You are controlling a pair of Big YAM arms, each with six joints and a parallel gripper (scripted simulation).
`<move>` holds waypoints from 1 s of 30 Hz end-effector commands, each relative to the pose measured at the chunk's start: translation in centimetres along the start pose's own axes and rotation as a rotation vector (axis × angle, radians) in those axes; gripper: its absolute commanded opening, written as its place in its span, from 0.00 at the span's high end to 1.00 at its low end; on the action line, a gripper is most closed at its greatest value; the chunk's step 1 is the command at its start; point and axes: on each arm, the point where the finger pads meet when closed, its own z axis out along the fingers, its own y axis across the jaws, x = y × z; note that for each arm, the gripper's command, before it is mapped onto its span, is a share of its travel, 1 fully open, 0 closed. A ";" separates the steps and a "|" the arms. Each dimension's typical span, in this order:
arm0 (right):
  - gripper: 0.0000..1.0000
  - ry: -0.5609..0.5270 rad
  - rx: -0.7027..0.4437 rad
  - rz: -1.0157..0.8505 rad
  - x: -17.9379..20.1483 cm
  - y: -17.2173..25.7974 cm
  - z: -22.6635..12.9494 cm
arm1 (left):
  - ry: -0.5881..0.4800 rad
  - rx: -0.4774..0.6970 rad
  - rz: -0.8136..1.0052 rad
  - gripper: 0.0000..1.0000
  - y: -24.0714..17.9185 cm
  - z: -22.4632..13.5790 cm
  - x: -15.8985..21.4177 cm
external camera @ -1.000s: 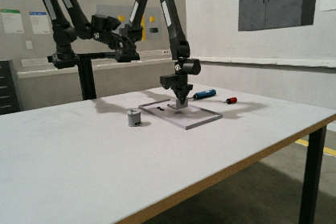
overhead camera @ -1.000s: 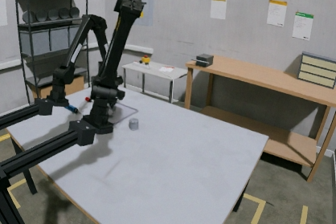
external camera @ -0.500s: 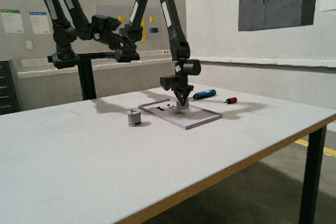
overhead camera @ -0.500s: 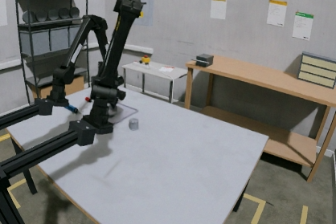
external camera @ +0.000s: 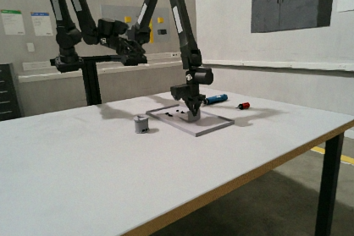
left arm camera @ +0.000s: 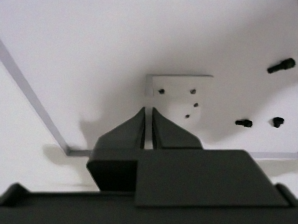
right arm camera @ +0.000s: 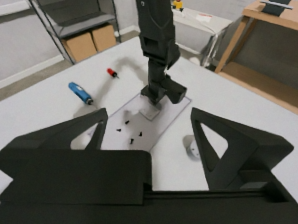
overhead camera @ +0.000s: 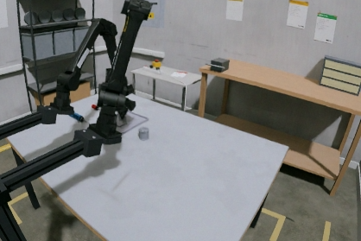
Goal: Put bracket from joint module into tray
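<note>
We judge the bracket (overhead camera: 123, 121) (external camera: 191, 118) (left arm camera: 176, 96) (right arm camera: 149, 113) to be light and stiff: a thin, flat plate with 4 small holes and an upturned edge. It looks smooth enough to slip or pivot if pinched off-centre, though hardly fragile. We would take hold of that edge, as our left gripper (external camera: 194, 114) (left arm camera: 148, 111) (right arm camera: 154, 104) does: it is clenched nearly shut, with the bracket's thin edge pinched between its 2 fingertips.

The bracket is over the tray (overhead camera: 148, 119) (external camera: 214, 128) (left arm camera: 31, 99) (right arm camera: 172, 123), inside its rim; we cannot tell whether its underside touches the tray floor. The 4 dark screws (left arm camera: 282, 66) (right arm camera: 132, 141) lie beside it, so we should lower gently and release straight, lest it tip onto 1 of them.

Our right gripper (external camera: 129, 46) (right arm camera: 149, 112) is spread wide, with 0 things in its grasp. The joint module (overhead camera: 143, 133) (external camera: 141, 125) (right arm camera: 193, 146) stands upright on the table (overhead camera: 194, 173) (external camera: 97, 173) (right arm camera: 172, 172), outside the tray, and needs no more handling, we judge.
</note>
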 end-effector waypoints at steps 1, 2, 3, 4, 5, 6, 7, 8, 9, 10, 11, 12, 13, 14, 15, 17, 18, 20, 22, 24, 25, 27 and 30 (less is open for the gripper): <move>0.00 -0.038 0.014 0.004 -0.6 -0.3 1.5 | -0.003 -0.012 0.000 0.89 0.2 0.4 -0.1; 0.00 -0.038 0.014 0.004 -0.6 -0.3 1.6 | -0.003 -0.012 0.000 0.77 0.2 0.4 -0.1; 0.00 -0.039 0.014 0.003 -0.5 -0.3 1.7 | -0.003 -0.012 0.000 0.66 0.2 0.4 -0.1; 0.00 -0.039 0.015 0.004 -0.4 -0.3 1.8 | -0.003 -0.006 0.000 0.55 -0.1 0.0 0.1; 0.00 -0.039 0.015 0.004 -0.4 -0.3 1.8 | -0.003 -0.006 0.000 0.55 -0.1 0.0 0.1; 0.00 -0.039 0.015 0.004 -0.4 -0.3 1.8 | -0.003 -0.006 0.000 0.55 -0.1 0.0 0.1; 0.00 -0.040 0.012 0.005 -0.3 -0.2 1.9 | -0.003 -0.010 0.000 0.43 0.3 -1.0 0.3; 0.00 -0.040 0.012 0.006 -0.2 -0.2 2.0 | -0.001 -0.022 0.000 0.32 1.1 -2.1 0.4; 0.00 -0.041 0.013 0.006 -0.1 -0.2 2.1 | 0.000 -0.028 0.000 0.21 1.5 -2.4 0.5; 0.00 -0.041 0.014 0.006 -0.1 -0.3 2.3 | 0.000 -0.033 0.000 0.09 1.8 -2.5 0.5; 0.00 -0.041 0.015 0.006 0.0 -0.3 2.4 | 0.001 -0.033 -0.001 0.02 1.8 -2.5 0.5; 0.00 -0.041 0.016 0.006 0.1 -0.3 2.5 | 0.001 -0.033 -0.001 0.02 1.8 -2.5 0.5; 0.00 -0.041 0.016 0.006 0.2 -0.3 2.6 | 0.001 -0.033 -0.001 0.02 1.8 -2.5 0.5; 0.00 -0.042 0.016 0.006 0.3 -0.3 2.7 | 0.000 -0.034 -0.002 0.02 1.9 -2.5 0.5; 0.00 -0.042 0.016 0.006 0.3 -0.3 2.8 | 0.000 -0.034 -0.002 0.02 1.9 -2.5 0.5; 0.00 -0.040 0.015 0.006 0.6 -0.3 2.9 | -0.002 -0.028 -0.002 0.02 1.9 -2.7 0.0; 0.00 -0.040 0.015 0.006 0.6 -0.3 3.0 | -0.005 -0.016 -0.001 0.02 1.9 -3.0 -0.5; 0.00 -0.041 0.014 0.007 0.7 -0.2 3.2 | -0.006 -0.004 0.000 0.02 1.6 -3.6 -1.1; 0.00 -0.041 0.015 0.007 0.8 -0.3 3.3 | -0.006 0.002 0.000 0.02 1.2 -4.0 -1.2; 0.00 -0.042 0.013 0.007 0.8 -0.2 3.3 | -0.008 0.002 0.000 0.02 1.2 -4.4 -1.2; 0.00 -0.041 0.015 0.007 0.9 -0.3 3.4 | -0.009 0.004 0.000 0.02 0.6 -4.4 -1.2; 0.00 -0.041 0.015 0.007 0.9 -0.3 3.4 | -0.004 0.007 0.000 0.02 -0.8 -5.2 -0.6; 0.00 -0.042 0.012 0.007 0.9 -0.1 3.4 | -0.005 0.014 0.000 0.02 -1.4 -7.4 -0.7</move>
